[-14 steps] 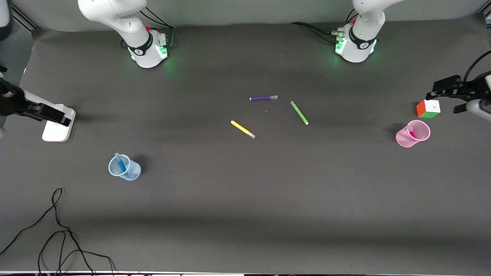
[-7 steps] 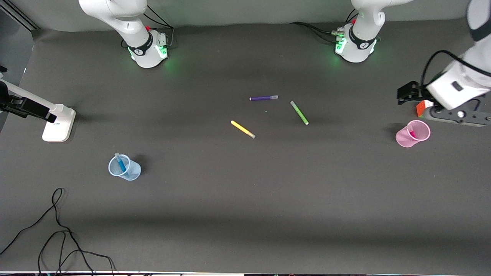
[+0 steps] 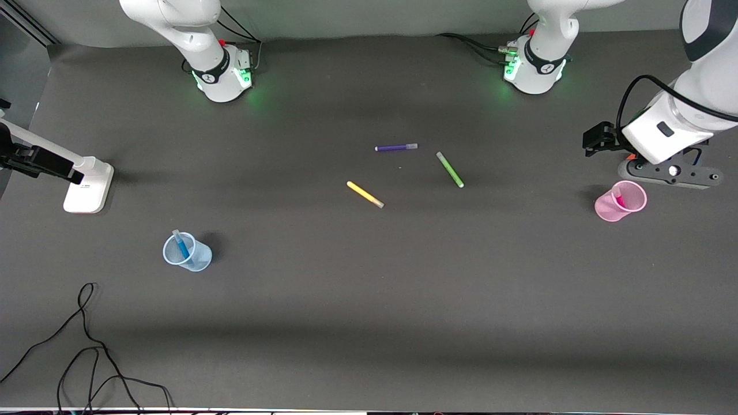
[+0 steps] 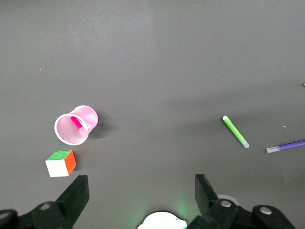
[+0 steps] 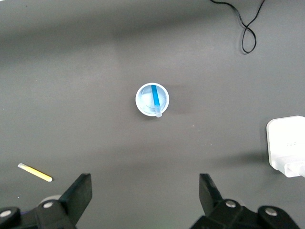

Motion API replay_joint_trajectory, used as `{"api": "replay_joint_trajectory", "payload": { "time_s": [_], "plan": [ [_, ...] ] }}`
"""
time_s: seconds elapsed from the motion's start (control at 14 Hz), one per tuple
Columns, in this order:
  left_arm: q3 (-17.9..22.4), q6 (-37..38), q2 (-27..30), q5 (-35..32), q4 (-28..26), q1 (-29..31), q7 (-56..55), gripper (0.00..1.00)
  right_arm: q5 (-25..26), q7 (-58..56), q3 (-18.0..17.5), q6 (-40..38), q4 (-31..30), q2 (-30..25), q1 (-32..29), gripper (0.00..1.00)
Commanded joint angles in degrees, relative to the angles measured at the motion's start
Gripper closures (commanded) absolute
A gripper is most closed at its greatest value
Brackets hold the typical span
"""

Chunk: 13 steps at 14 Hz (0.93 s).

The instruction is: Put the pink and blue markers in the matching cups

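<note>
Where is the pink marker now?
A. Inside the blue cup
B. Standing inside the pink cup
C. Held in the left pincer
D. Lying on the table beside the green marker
B: the pink marker leans inside the pink cup, and the left pincer is open with nothing between its fingers.

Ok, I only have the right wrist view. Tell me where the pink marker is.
Observer: The pink marker stands in the pink cup, toward the left arm's end of the table.
Operator: My right gripper hangs open, high over the table near the blue cup. Give me the left one.
Observer: The left gripper is open and holds nothing. It is over the table by a cube that sits beside the pink cup.
Operator: List the loose pens I can't see.
Observer: A purple pen and a green pen lie mid-table, in no cup.
</note>
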State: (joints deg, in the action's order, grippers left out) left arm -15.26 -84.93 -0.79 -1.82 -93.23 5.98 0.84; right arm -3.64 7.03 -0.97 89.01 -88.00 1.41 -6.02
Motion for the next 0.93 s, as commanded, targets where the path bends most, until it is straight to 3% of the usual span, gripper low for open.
{"api": "replay_joint_trajectory", "payload": {
  "time_s": [0.0,0.14,0.21,0.43,0.86],
  "plan": [
    [4.3,1.7,0.3,-2.5,0.9,-7.2,-3.6,0.01,2.5,-1.4,1.1,1.1,-1.6,-1.7,2.1,0.00],
    [10.3,2.3,0.7,-2.7,0.6,-13.9,-5.4,0.01,3.4,-3.6,1.3,1.1,-1.7,-1.9,2.2,0.00],
    [10.8,1.4,1.6,-2.7,-0.7,-14.1,-5.3,0.01,3.5,-4.0,1.3,1.1,-1.8,-1.9,2.2,0.00],
    [10.8,-6.5,8.3,-2.7,-11.4,-13.7,-5.0,0.01,3.5,-7.1,1.3,0.9,-1.8,-1.9,2.2,0.00],
    [10.7,-5.9,6.7,-2.3,-10.0,-13.7,-5.3,0.01,3.5,-10.8,1.6,0.0,-2.1,-2.0,2.2,0.00]
  ]
}}
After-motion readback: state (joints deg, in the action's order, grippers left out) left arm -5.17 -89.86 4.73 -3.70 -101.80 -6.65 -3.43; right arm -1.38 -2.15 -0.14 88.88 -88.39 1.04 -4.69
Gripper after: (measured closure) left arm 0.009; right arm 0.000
